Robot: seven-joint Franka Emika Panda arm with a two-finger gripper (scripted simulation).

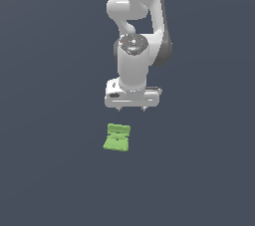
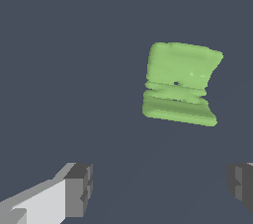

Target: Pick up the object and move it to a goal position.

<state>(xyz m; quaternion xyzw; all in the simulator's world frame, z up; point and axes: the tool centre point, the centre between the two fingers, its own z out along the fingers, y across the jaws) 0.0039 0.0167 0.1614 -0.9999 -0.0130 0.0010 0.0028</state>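
The object (image 1: 117,138) is a small light-green flat piece with a groove and ridges across it, lying on the dark grey floor. In the wrist view the object (image 2: 180,84) lies ahead of the fingers, apart from them. My gripper (image 1: 132,108) hangs above it and slightly toward the exterior view's right, not touching it. The gripper (image 2: 160,188) is open, its two grey fingertips (image 2: 79,188) spread wide with nothing between them.
The white arm (image 1: 137,31) rises behind the gripper in the exterior view. A uniform dark grey floor (image 1: 50,170) surrounds the object.
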